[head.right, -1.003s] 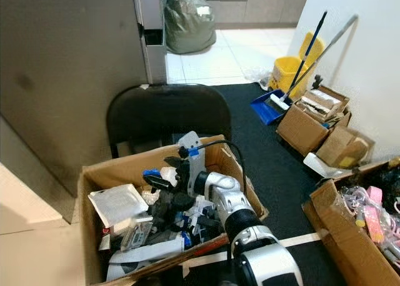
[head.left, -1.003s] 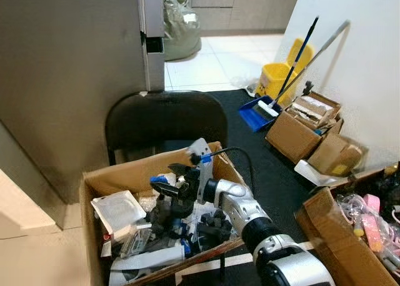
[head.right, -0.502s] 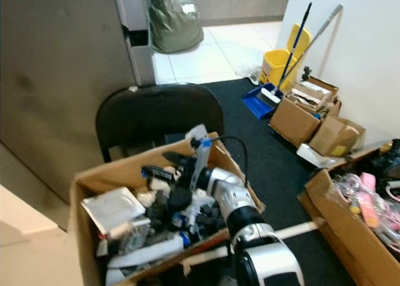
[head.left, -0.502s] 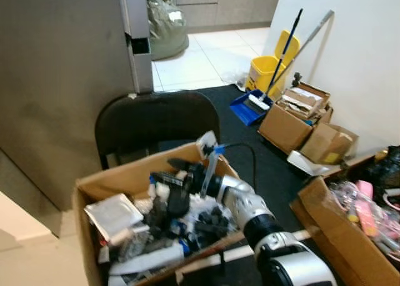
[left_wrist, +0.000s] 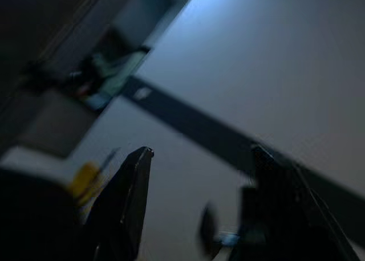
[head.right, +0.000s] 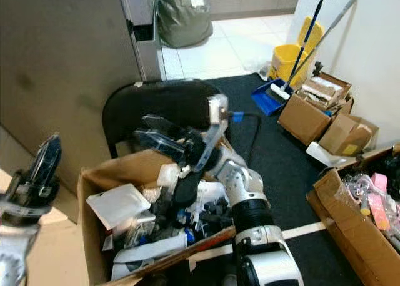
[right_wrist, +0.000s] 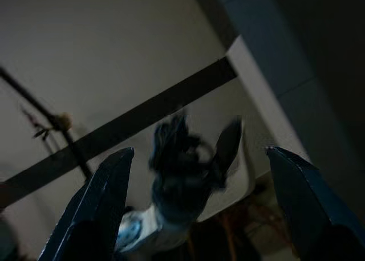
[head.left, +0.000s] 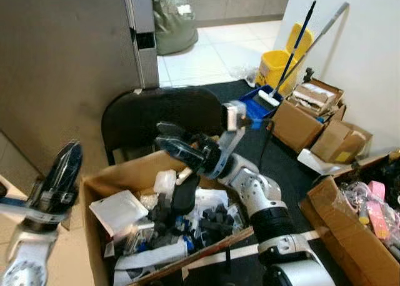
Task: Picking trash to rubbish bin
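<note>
Both my claws are raised and spread wide, holding nothing, with the trash under the right one.

My right claw [head.left: 172, 142] hovers above the far edge of the cardboard box [head.left: 94, 187], fingers splayed, just over the dark clutter [head.left: 200, 223] and the white packet [head.left: 117, 210] inside; my left claw [head.left: 59, 177] is lifted well off to the box's left, fingers apart in its wrist view. A yellow rubbish bin is in sight at the back right, by the broom and dustpan. The risk: reaching down into such tangled pieces, I could snag several at once, or knock the box against the black chair [head.left: 159, 114] right behind it.
</note>
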Robot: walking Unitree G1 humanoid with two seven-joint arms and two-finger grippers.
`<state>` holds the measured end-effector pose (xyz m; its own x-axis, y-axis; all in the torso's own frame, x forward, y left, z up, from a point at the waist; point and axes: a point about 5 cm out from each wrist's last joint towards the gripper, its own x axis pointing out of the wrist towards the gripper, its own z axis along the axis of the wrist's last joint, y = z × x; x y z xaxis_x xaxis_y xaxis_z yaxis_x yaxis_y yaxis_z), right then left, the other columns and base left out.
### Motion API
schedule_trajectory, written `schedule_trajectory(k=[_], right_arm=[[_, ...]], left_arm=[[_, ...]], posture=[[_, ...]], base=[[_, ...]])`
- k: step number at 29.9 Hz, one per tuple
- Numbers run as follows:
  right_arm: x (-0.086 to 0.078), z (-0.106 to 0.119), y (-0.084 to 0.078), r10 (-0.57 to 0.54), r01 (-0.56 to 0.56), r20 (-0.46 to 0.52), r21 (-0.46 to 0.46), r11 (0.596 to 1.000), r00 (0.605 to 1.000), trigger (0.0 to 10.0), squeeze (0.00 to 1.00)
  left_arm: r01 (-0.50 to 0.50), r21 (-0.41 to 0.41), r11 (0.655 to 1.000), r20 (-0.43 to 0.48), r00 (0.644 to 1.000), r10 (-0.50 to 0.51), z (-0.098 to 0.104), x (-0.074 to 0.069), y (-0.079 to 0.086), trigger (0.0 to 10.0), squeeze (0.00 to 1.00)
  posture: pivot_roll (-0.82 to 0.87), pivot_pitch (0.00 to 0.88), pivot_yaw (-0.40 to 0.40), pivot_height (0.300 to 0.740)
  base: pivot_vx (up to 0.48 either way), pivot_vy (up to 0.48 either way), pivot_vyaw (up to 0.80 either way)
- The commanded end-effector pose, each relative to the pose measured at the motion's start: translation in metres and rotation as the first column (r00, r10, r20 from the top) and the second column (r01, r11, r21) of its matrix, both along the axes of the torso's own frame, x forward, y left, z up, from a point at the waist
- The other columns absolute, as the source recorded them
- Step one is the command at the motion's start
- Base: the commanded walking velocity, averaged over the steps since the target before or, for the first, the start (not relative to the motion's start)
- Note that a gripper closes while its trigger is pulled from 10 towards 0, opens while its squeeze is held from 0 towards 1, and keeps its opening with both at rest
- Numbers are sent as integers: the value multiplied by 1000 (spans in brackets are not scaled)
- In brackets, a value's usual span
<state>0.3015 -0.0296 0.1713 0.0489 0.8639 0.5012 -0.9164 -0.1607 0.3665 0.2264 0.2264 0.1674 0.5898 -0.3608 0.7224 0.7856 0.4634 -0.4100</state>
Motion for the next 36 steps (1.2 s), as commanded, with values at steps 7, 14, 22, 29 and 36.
schedule_trajectory(k=[7,14,22,29,36], right_arm=[[-7,-5,15,1,-2,-26,-28,1000,1000,10000,0],[12,-8,6,-216,210,-66,-88,974,974,10000,0],[50,-16,-41,-555,530,-177,-170,831,813,10000,0],[61,-43,-73,-757,673,-168,-365,643,631,10000,0],[57,-62,-83,-799,686,-184,-427,590,573,10000,0]], left_arm=[[153,14,988,7,988,-153,3,9,-40,10000,0],[-37,114,993,-169,984,56,-17,30,-33,10000,0],[-393,250,885,-363,809,462,-28,48,38,10000,0],[-422,361,832,-448,704,551,-47,35,65,10000,0],[-382,425,821,-509,649,565,-69,21,64,10000,0]], posture=[[51,64,7,740],[43,64,15,740],[25,67,29,740],[17,72,38,740],[18,78,44,740]], base=[[0,0,0],[0,0,0],[0,0,0],[0,0,0],[-321,0,0]])
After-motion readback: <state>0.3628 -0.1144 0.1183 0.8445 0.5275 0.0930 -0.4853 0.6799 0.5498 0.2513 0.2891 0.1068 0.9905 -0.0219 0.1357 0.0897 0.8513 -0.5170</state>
